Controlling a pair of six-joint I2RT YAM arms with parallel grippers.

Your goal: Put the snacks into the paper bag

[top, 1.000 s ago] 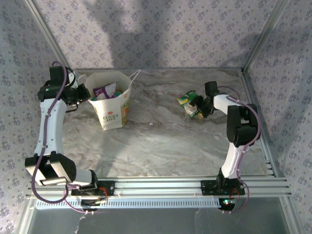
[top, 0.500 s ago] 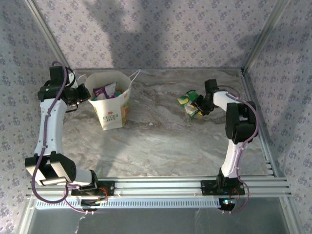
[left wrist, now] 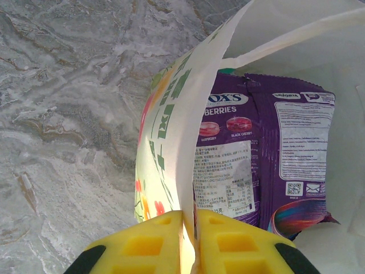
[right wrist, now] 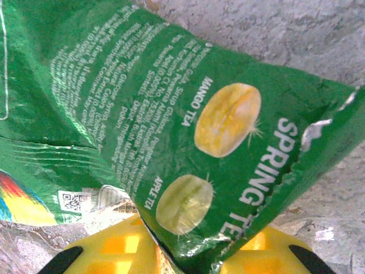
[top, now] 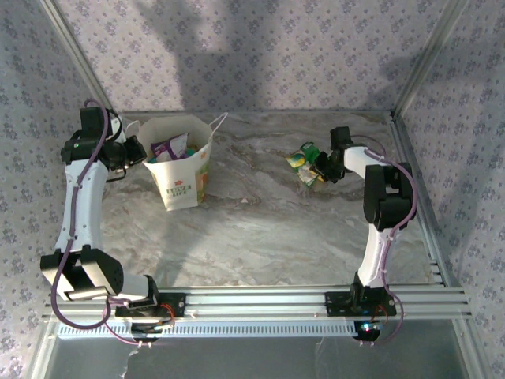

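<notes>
Left jaws pinch the paper bag (top: 183, 178) wall, upper left, to steady its open mouth; right jaws straddle the green packet (right wrist: 188, 131), upper right on the counter (top: 260, 229); gripped or not, I cannot tell.

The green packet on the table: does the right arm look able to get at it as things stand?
Probably yes. The green packet lies uncovered on the table, and its corner sits between the jaws of the right arm. Nothing stands in the way.
</notes>
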